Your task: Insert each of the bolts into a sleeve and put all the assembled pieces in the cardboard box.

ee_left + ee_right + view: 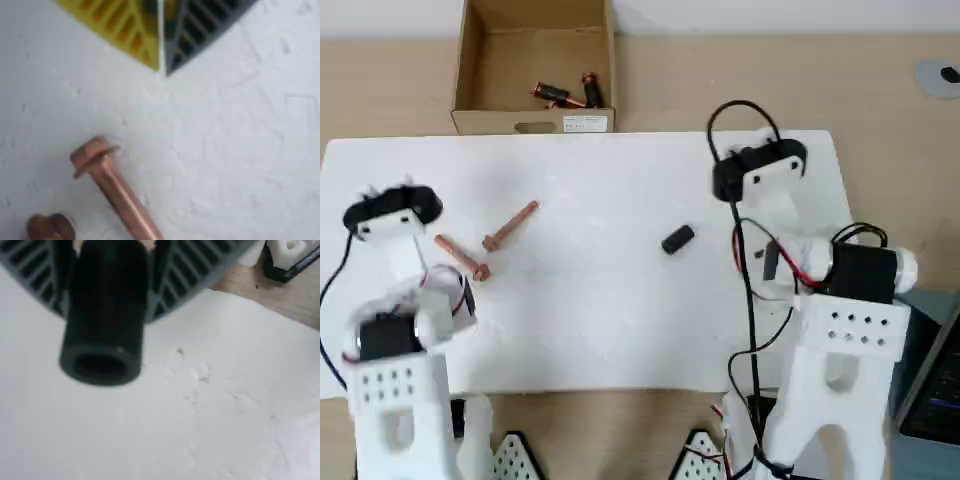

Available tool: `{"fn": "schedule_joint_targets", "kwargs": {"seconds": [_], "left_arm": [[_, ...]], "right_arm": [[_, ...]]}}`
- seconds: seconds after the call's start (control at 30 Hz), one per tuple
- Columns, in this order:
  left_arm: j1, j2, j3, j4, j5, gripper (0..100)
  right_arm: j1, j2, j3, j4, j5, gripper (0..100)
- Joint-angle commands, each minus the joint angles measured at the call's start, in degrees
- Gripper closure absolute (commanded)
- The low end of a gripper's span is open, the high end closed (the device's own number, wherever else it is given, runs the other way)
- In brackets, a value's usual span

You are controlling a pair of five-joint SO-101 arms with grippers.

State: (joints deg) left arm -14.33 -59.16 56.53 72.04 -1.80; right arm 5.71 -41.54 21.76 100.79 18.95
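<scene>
Right gripper: we see it clamped on a black hollow cylindrical plastic sleeve. Grey ribbed fingers are tight on both sides and the open bore end sticks out past the tips, over the white textured foam mat. In the high view this gripper sits over the mat's far right part.

Left gripper: the yellow finger and dark grey finger are pressed together at the tips with nothing between them. We can't tell whether the tips touch the mat.

Its wrist view shows two copper-coloured flange-head metal bolts lying flat. One bolt has its head end towards the tips but apart from them. Of the other bolt we only get the head, at the frame edge.

High view:
- The left gripper is at the mat's left edge.
- Both bolts lie just beside it, with their heads near each other.
- A second black sleeve lies loose mid-mat, between the bolts and the right arm, touching neither gripper.
- The open brown cardboard box stands beyond the mat's far edge.
- Assembled bolt-and-sleeve pieces lie on its floor.
</scene>
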Motion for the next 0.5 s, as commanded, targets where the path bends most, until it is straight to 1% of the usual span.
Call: {"fn": "schedule_joint_targets", "kwargs": {"seconds": [0.0, 0.2, 0.3, 0.47], "left_arm": [[-0.2, 9.0, -9.0, -0.3, 5.3, 100], [-0.1, 24.7, -21.0, 0.4, 6.0, 100], [0.0, 32.7, -27.6, 3.8, 5.2, 100], [3.7, 46.0, -38.8, 12.0, -6.2, 100]], "right_arm": [[2.7, -1.8, 0.2, -0.4, -0.6, 98.8], [5.8, -1.8, 3.8, -2.7, -0.6, 98.8], [7.2, -1.8, 5.1, -4.2, -0.6, 98.8], [8.0, -1.8, 5.1, -5.3, -0.6, 98.8]]}}
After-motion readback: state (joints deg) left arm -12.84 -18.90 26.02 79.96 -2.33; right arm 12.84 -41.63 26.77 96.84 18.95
